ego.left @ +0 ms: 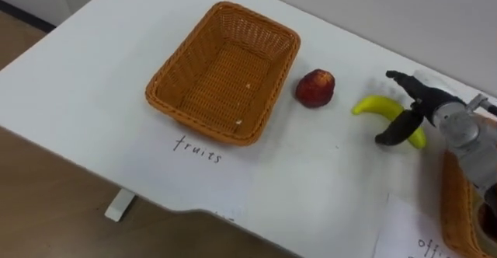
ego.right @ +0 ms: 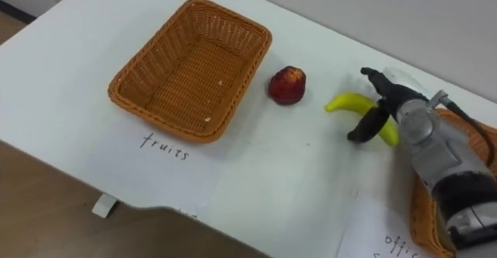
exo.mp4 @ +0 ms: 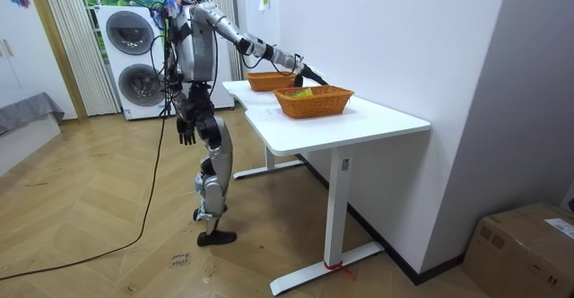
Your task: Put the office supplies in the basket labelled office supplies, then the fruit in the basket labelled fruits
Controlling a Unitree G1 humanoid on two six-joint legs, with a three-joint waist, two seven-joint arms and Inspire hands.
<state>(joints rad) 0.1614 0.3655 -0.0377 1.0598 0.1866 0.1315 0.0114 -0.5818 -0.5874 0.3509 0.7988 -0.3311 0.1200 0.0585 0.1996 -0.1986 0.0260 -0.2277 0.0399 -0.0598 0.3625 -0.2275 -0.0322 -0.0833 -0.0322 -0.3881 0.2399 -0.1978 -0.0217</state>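
Note:
An empty wicker basket (ego.left: 225,71) stands on the white table (ego.left: 93,71) above a handwritten label "fruits" (ego.left: 198,148). To its right lies a red apple (ego.left: 315,88), then a yellow banana (ego.left: 377,106). My right hand (ego.left: 415,110) reaches over the banana's right half, open: the fingers stretch past its far side and the thumb (ego.left: 394,131) comes down across its near side. The banana rests on the table. A second wicker basket (ego.left: 460,203) shows at the right edge. In the room view my left hand (exo.mp4: 186,135) hangs relaxed by my side.
A paper label (ego.left: 415,238) lies in front of the right basket. The table's near edge (ego.left: 155,200) runs diagonally, with wooden floor below. A white wall stands behind the table. In the room view I stand at the table's long side, with washing machines (exo.mp4: 133,60) behind me.

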